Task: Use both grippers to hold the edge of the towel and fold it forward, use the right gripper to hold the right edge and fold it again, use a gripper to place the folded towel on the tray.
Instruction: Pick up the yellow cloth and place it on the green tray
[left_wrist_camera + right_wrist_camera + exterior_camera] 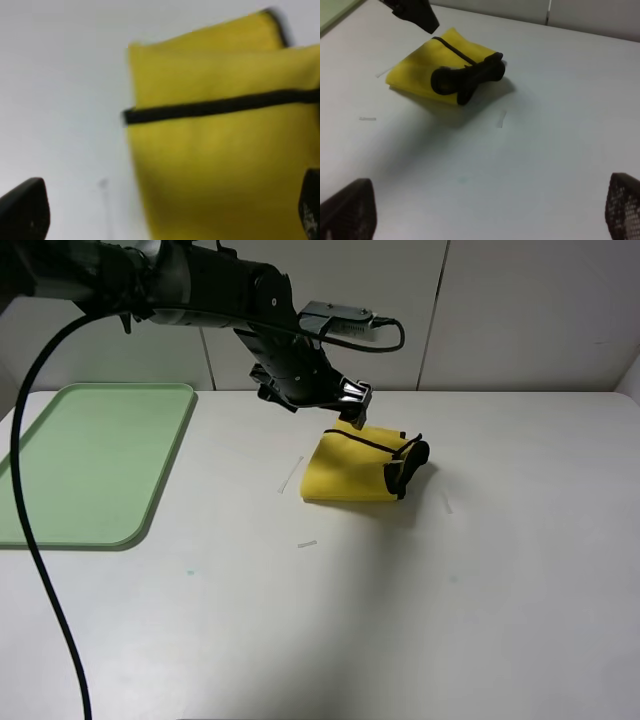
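left gripper (pixel 356 412), jaws wide and empty, hangs over the folded towel (pixel 348 472), apparently placed to lift it toward the tray (pixel 95 455); right gripper (pixel 484 210), equally open, stands clear.

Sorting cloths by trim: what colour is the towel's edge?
The edge is black, clearest in the left wrist view.

High overview; both wrist views toward towel (pixel 345 472)
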`<state>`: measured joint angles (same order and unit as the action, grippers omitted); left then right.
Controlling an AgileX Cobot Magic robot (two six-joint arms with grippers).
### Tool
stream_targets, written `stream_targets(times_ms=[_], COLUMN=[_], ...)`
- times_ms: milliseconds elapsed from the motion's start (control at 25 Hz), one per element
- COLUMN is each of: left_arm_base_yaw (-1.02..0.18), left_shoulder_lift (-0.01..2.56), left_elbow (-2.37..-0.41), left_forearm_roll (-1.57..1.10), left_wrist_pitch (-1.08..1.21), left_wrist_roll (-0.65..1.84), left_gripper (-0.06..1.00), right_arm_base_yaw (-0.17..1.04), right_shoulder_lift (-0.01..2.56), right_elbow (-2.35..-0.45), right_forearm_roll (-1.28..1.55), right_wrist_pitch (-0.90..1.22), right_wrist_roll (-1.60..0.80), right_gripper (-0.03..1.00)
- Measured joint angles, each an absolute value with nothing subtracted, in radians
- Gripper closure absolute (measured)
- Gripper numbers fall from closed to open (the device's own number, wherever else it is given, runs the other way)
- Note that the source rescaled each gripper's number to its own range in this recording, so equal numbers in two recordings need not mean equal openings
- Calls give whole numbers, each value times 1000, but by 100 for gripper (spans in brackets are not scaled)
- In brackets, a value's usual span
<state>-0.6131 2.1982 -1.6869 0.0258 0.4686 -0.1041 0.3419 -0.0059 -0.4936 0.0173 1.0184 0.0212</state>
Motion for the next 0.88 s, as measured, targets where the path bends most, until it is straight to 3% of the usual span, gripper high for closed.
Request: stream_targets(times_ms=[880], left_arm_base_yaw=[-617], left_shoulder_lift=[2351], left_elbow=[-1684], left_forearm_roll=[27], left_wrist_pitch=[459], left_wrist_roll=[-131], left_gripper=[-5], right_arm_base_yaw=[342], right_shoulder_lift=[-6], right_elbow=[-494], right_forearm_roll=[17], right_wrist_pitch=[1018], right_wrist_roll=[21], right_gripper=[-3])
